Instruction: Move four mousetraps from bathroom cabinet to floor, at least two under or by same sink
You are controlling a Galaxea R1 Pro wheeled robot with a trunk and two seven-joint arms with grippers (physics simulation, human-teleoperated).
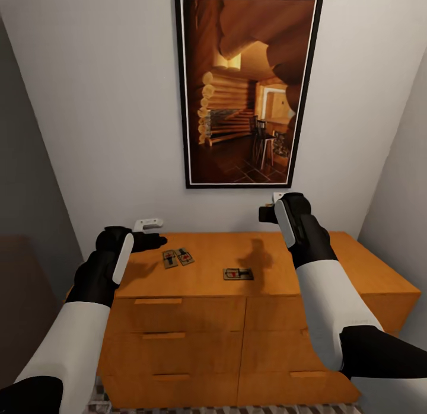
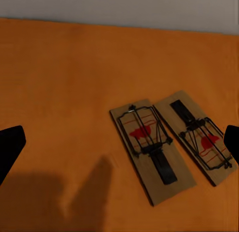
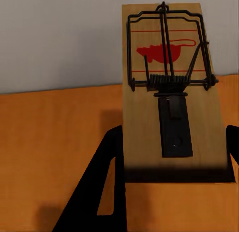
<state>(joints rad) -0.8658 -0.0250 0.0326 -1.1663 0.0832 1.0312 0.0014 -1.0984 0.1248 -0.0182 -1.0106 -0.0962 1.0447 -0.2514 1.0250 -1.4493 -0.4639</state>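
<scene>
The orange-brown cabinet [image 1: 201,283] stands against the wall with three mousetraps on its flat top. Two lie side by side [image 1: 170,258] [image 1: 185,256] and a third lies further right [image 1: 238,274]. My left gripper [image 1: 155,235] hovers open over the top, just left of the pair. Its wrist view shows both traps [image 2: 147,147] [image 2: 199,134] lying between the spread fingertips [image 2: 10,147]. My right gripper [image 1: 270,207] is raised above the cabinet's rear edge, shut on a fourth mousetrap [image 3: 169,92] that sticks out from between its fingers.
A large framed picture [image 1: 249,88] hangs on the white wall above the cabinet. Side walls close in at left and right. A strip of cube-patterned floor tiles [image 1: 237,409] shows below the drawer fronts [image 1: 178,313].
</scene>
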